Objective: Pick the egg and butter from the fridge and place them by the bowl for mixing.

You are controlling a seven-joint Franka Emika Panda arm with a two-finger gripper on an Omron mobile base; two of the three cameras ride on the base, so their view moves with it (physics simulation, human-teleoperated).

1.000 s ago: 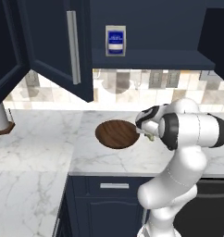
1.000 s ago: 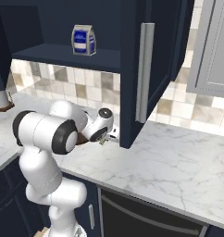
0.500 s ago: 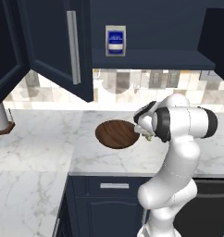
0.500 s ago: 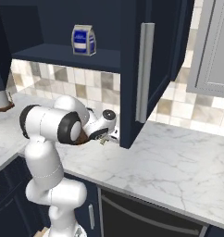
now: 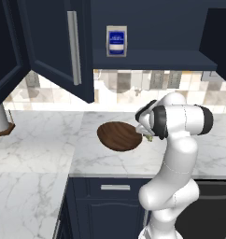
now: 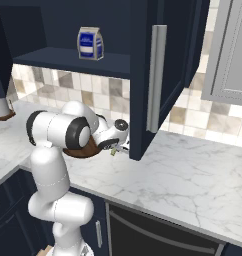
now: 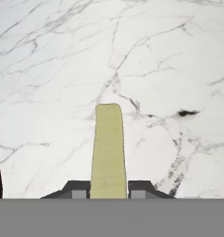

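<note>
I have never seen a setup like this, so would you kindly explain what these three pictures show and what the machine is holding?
This is a rendered kitchen with a white robot arm on a driving base. Two pictures come from cameras on that base, behind the arm to its left and right. The third looks along the claw from the hand itself. On the marble counter sits a dark wooden bowl. The claw is shut on the butter, a pale yellow-green stick, held over the counter just beside the bowl. A blue and white carton stands in the open cabinet above.

A blue-and-white carton point(image 5: 116, 41) stands on the open navy cabinet's shelf point(image 6: 73, 59) above the white marble counter point(image 5: 40, 154).
</note>
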